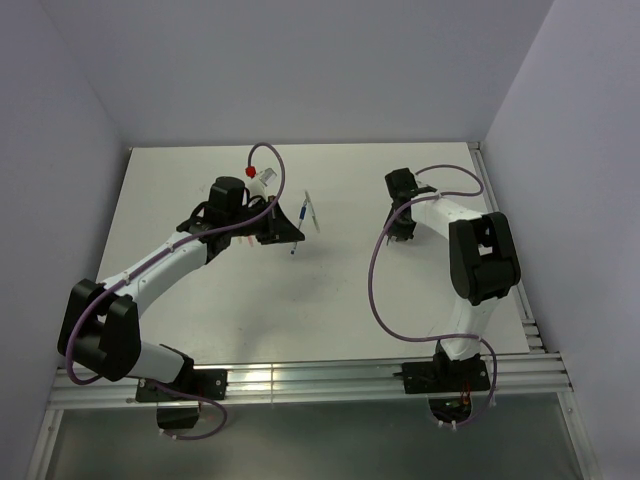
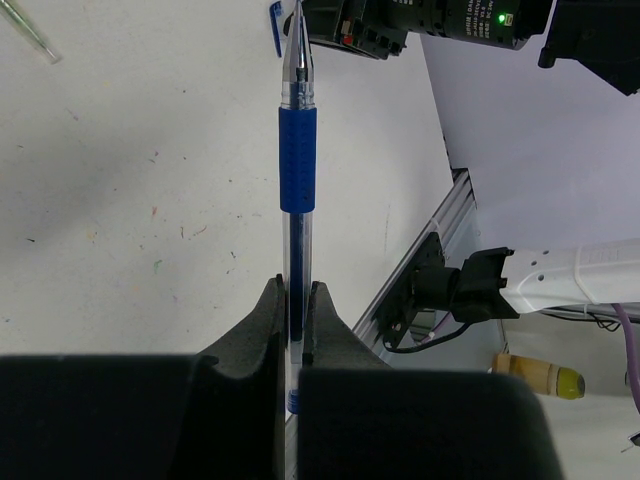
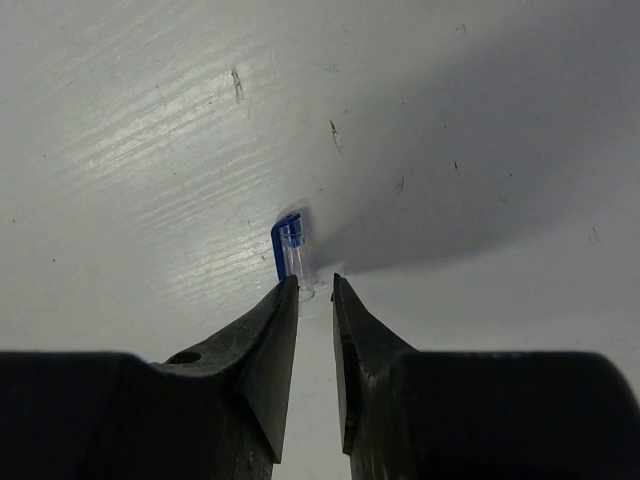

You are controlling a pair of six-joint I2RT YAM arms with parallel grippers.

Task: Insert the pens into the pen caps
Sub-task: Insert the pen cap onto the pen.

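The left gripper (image 2: 297, 288) pinches the blue pen (image 2: 297, 160), fingers pressed on its barrel. Beyond the pen's tip the cap (image 3: 291, 250), clear with a blue clip, lies on the table (image 3: 480, 120), just ahead of the right gripper (image 3: 315, 280). That gripper's fingers are parted, with the cap outside them. A second pen (image 2: 28, 35) lies well apart from the blue pen.
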